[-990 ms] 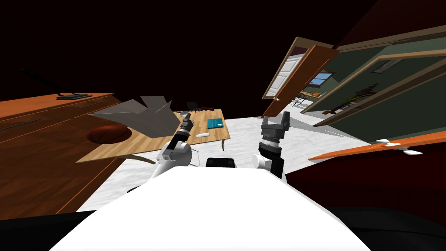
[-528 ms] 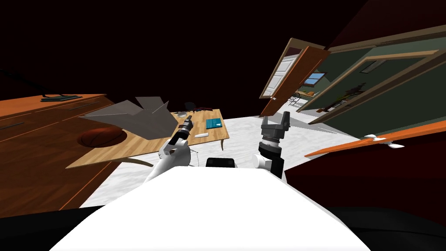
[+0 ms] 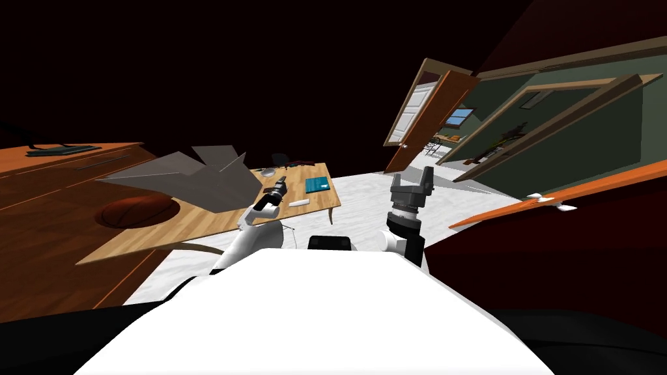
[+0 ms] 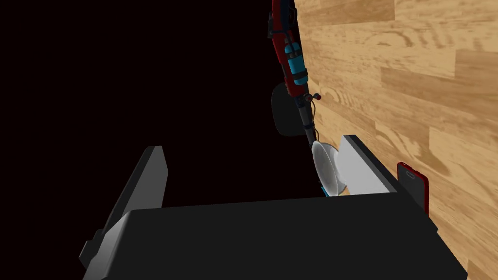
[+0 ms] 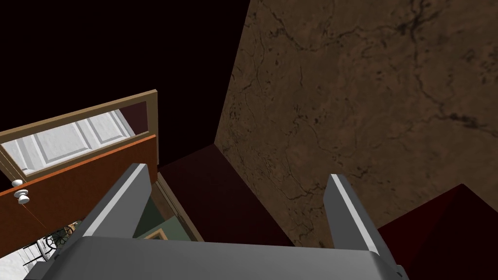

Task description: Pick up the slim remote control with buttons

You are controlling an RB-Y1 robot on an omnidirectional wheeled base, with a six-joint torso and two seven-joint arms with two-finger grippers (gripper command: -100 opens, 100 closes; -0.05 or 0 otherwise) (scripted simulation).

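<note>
The slim white remote [image 3: 300, 203] lies flat on the wooden table [image 3: 215, 221], near its front edge and left of a teal book [image 3: 317, 185]. My left gripper [image 3: 280, 182] hovers over the table just left of and behind the remote, apart from it. In the left wrist view the left gripper [image 4: 253, 148] is open with nothing between its fingers [image 4: 146, 180], and it looks along the tabletop [image 4: 413, 87] past a grey bowl [image 4: 325, 167]. My right gripper [image 3: 417, 179] is raised to the right of the table, open and empty [image 5: 238, 172].
A red phone [image 4: 413, 183] and a red and black tool with a blue cylinder [image 4: 292, 63] lie near the bowl. A grey angular folded shape [image 3: 195, 176] and a brown ball [image 3: 133, 211] occupy the table's left. A wooden cabinet [image 3: 45, 221] stands left, an open door [image 3: 426, 117] right.
The whole head view has slid a little left, so my view has turned. My left forearm has leaned lower toward the table. Both grippers have stayed open.
</note>
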